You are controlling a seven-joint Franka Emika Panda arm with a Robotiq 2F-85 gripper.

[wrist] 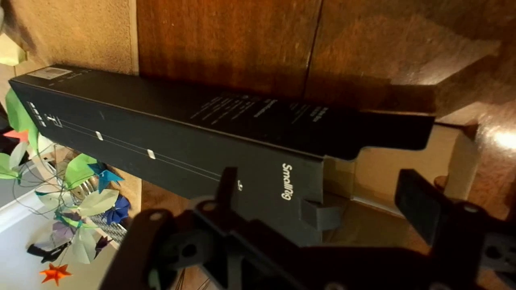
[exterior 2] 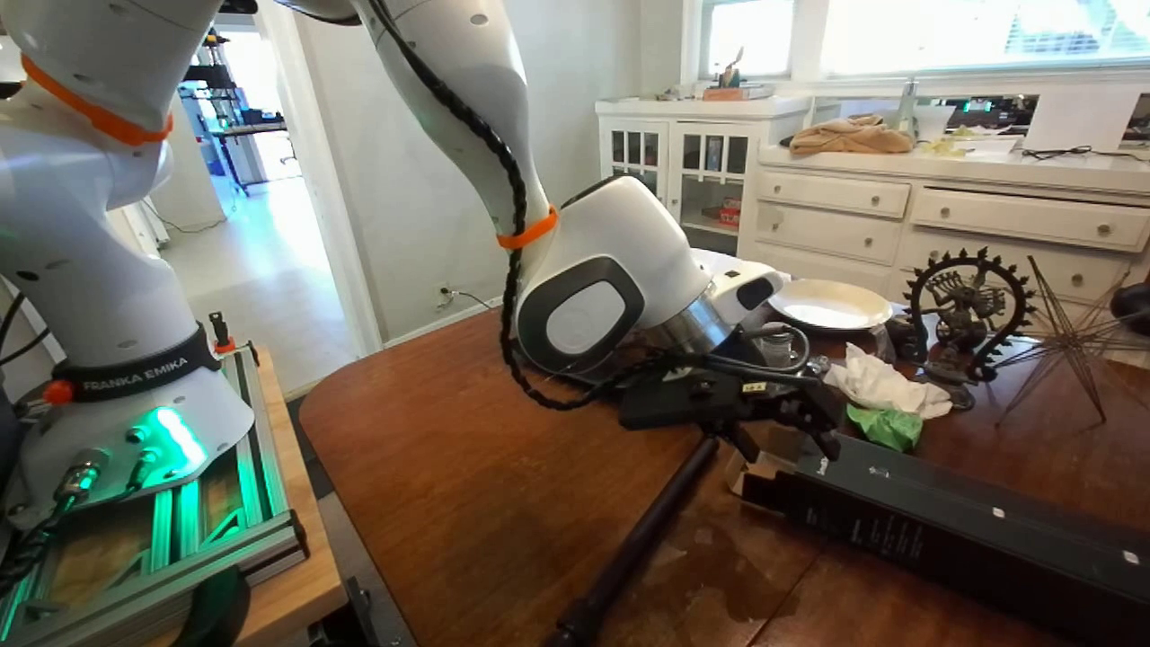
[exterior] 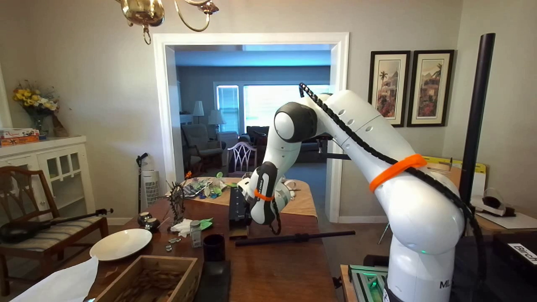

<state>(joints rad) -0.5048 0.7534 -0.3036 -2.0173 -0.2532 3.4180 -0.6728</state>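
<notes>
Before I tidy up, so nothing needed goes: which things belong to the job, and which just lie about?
Job, probably: open gripper; SmallRig box below it; black pole nearby.

Lying about: white plate; wooden crate; dark figurine; crumpled tissue; black cup.

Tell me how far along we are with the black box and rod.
Looks done: the black box is open at one end, its cardboard flap sticking out. In hand: the open gripper is at that end, apparently holding nothing; contact is unclear. Probably left: gripping something; the flap stands unclosed, and the black rod lies outside the box on the table.
</notes>
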